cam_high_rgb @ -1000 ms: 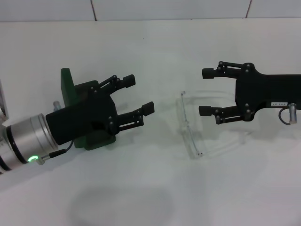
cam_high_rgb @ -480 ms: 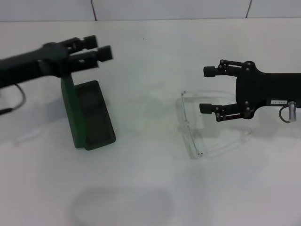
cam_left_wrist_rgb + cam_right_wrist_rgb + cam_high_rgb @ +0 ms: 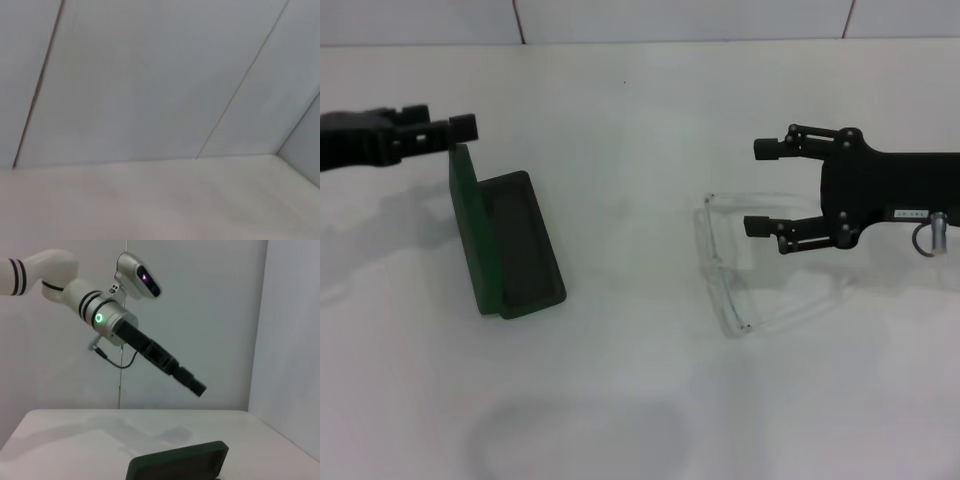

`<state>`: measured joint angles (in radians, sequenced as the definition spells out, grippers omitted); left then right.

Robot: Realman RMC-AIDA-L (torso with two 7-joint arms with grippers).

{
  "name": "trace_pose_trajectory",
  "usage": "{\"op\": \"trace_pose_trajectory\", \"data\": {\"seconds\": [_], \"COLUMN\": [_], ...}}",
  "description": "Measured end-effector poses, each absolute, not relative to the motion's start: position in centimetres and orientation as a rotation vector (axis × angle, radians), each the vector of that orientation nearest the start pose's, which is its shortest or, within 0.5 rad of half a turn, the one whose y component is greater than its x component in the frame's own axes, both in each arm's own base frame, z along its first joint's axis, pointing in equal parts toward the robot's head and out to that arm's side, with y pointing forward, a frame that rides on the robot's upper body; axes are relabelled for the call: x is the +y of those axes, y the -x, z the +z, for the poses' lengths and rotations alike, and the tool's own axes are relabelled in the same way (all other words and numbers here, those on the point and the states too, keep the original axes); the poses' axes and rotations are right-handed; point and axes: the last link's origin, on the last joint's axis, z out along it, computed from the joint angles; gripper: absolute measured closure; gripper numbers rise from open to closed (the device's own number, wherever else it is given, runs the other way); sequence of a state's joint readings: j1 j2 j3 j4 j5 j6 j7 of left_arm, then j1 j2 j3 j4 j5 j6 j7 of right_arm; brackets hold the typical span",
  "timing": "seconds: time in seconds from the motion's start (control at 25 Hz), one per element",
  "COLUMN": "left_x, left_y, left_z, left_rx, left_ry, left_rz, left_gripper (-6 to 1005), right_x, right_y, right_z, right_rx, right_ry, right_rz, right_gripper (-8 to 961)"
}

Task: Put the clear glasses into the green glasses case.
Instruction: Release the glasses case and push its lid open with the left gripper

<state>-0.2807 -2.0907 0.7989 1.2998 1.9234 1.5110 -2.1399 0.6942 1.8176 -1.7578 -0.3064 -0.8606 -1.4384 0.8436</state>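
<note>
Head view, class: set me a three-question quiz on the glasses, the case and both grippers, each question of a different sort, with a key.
1. True or false: the glasses already lie inside the case.
2. Multiple choice: the right gripper is
A) shut on the glasses
B) open, beside the glasses
C) inside the case
3. Fill in: the case lid stands ____, lining showing.

Key
1. False. The glasses lie on the table, well apart from the case.
2. B. Its fingers are spread and hold nothing.
3. Open. The left gripper is raised near the lid's far end, clear of it.
</note>
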Motion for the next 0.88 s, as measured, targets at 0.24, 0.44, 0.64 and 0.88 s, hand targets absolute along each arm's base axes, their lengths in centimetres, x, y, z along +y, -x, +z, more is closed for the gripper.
{"op": "trace_pose_trajectory", "data": {"seconds": [0.24, 0.44, 0.64, 0.88], "left_x": [31.9, 32.3, 33.0, 34.1], "left_y": [27.1, 27.4, 27.5, 27.3], "left_z": [9.2, 8.3, 7.1, 5.7], "left_rx": [-1.249, -1.315, -1.352, -1.380], "left_ry": [2.280, 2.279, 2.307, 2.322], "left_rz": [-0.538, -0.485, -0.428, -0.364], "left_gripper": [119, 120, 119, 119], "right_x": [36.1, 36.3, 36.3, 36.3], "right_y": [-21.8, -21.6, -21.5, -21.5], "right_z": [-0.1, -0.4, -0.7, -0.8], "right_rx": [-0.064, -0.064, -0.063, -0.061], "right_ry": [2.801, 2.798, 2.799, 2.799], "right_rz": [0.810, 0.798, 0.793, 0.792], "right_gripper": [84, 85, 85, 85]}}
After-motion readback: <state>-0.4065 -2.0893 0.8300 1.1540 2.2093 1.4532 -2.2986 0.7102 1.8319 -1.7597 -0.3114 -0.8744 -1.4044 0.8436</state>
